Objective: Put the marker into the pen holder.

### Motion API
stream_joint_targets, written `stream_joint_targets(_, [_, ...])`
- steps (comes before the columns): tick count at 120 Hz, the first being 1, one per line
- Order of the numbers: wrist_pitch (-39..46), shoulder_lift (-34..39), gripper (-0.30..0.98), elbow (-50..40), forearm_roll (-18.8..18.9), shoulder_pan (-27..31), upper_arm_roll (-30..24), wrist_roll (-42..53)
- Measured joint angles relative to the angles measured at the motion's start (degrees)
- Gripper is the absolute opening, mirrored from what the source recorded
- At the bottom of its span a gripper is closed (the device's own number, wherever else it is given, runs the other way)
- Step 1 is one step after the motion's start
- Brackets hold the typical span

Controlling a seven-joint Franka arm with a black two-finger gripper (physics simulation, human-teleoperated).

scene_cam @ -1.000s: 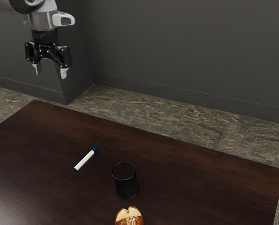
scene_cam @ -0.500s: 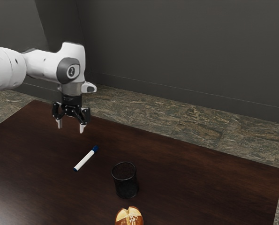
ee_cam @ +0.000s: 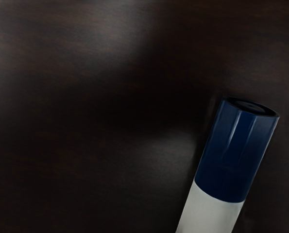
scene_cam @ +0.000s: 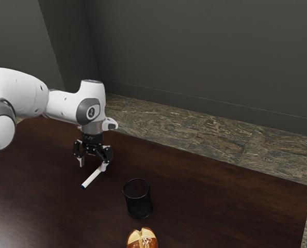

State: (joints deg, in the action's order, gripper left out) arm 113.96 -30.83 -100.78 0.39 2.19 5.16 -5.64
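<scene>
White, blue-capped marker (scene_cam: 92, 178): flat on the dark-brown wooden desk (scene_cam: 220, 186).
Black two-finger end effector (scene_cam: 93, 164): wide, empty, near the cap end, presumably leaving room to straddle it.
Black cylindrical pen holder (scene_cam: 138, 204): upright, mouth up, suiting a drop from above.
Golden-brown bread roll (scene_cam: 143, 239): near the holder, probably incidental.

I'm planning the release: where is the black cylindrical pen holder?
The pen holder stands low in the exterior view, just left of centre, on the dark wooden table between the slim white marker and the brown bread roll.
</scene>
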Motion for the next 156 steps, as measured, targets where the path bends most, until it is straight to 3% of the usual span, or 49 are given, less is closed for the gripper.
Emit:
stream_joint_targets(31, [2.4, -1.2, 0.67, 0.2, -0.1, -0.1, -0.8, 0.7])
stream_joint_targets(58, [3.1, -0.4, 0.25, 0.3, -0.2, -0.1, -0.9, 1.0])
stream_joint_targets(88, [3.3, -0.5, 0.01, 0.3, -0.1, -0.2, -1.0, 1.1])
stream_joint_targets(119, [3.4, -0.5, -0.08, 0.2, 0.5, -0.2, -0.9, 0.9])
stream_joint_targets(156, [3.9, 3.2, -0.10, 0.1, 3.0, -1.2, -0.9, 0.4])
